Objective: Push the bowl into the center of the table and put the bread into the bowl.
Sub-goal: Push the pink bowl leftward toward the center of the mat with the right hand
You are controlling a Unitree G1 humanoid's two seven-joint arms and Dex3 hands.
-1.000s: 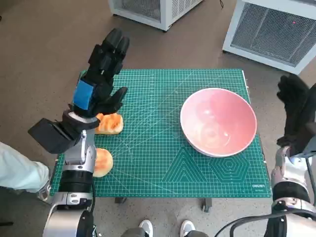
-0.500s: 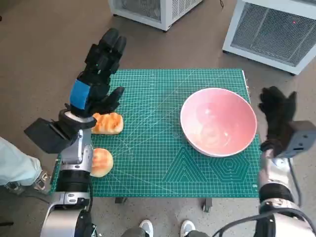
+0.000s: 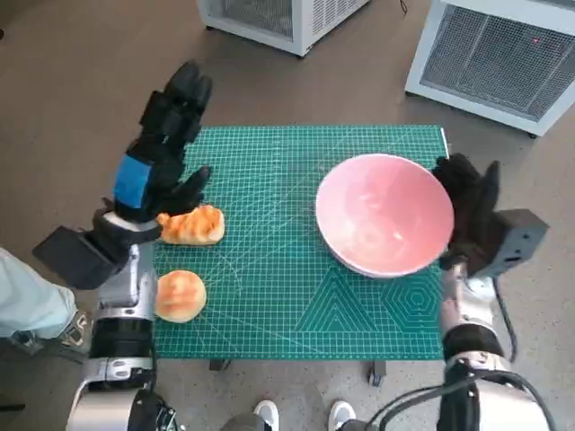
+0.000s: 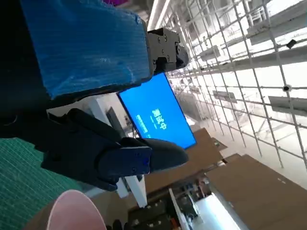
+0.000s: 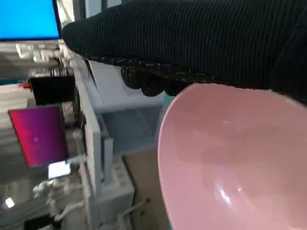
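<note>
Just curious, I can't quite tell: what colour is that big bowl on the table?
The bowl is pale pink, seen best in the head view.

Small white lettering sits at the near right corner of the green cutting mat [image 3: 296, 296], too small to read. In the left wrist view a blue screen [image 4: 156, 117] carries a few white characters, blurred past reading. Nothing else bears legible text, numbers or signs.
</note>
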